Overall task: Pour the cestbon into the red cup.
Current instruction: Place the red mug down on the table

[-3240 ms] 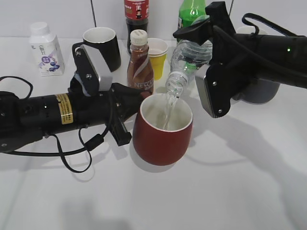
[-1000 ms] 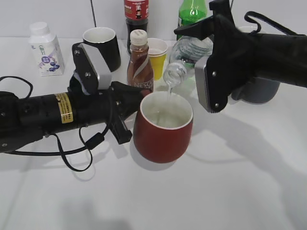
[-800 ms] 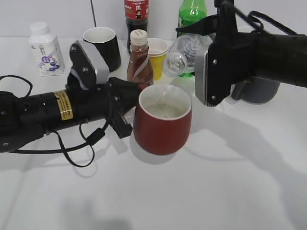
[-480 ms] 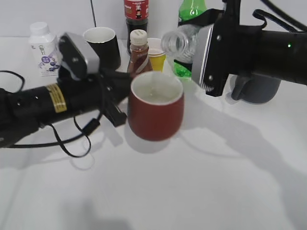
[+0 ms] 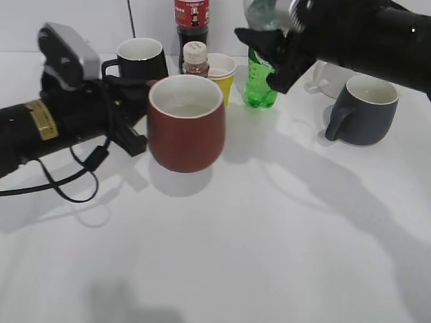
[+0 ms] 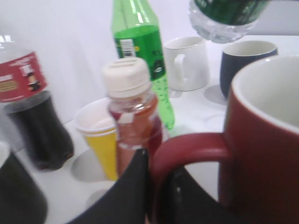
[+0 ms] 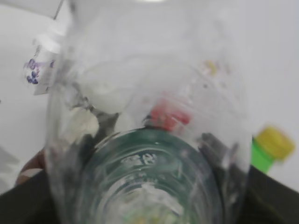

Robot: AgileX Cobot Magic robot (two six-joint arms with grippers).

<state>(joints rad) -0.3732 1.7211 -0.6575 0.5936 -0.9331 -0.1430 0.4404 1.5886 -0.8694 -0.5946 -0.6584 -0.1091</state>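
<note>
The red cup (image 5: 185, 124) is a dark red mug with a white inside. My left gripper (image 5: 138, 116) is shut on its loop handle (image 6: 187, 144) and seems to hold it a little above the table. In the left wrist view my left gripper (image 6: 161, 196) has a black finger on each side of the handle. The cestbon (image 5: 266, 13), clear with a dark green band, is held high in my right gripper (image 5: 289, 44), up and to the right of the cup. Its lower end shows in the left wrist view (image 6: 224, 18). It fills the right wrist view (image 7: 149, 140), between the fingers of my right gripper (image 7: 149, 200).
Behind the cup stand a brown Nescafe bottle (image 5: 195, 57), a yellow paper cup (image 5: 222, 74), a black mug (image 5: 141, 57), a cola bottle (image 5: 192, 20) and a bright green soda bottle (image 5: 259, 81). A dark grey mug (image 5: 363, 108) and a white mug (image 6: 187, 63) stand at the right.
The cestbon was tipped over the cup with water running in; it has since swung up and away to the top. My left gripper has carried the cup to the left and back.
</note>
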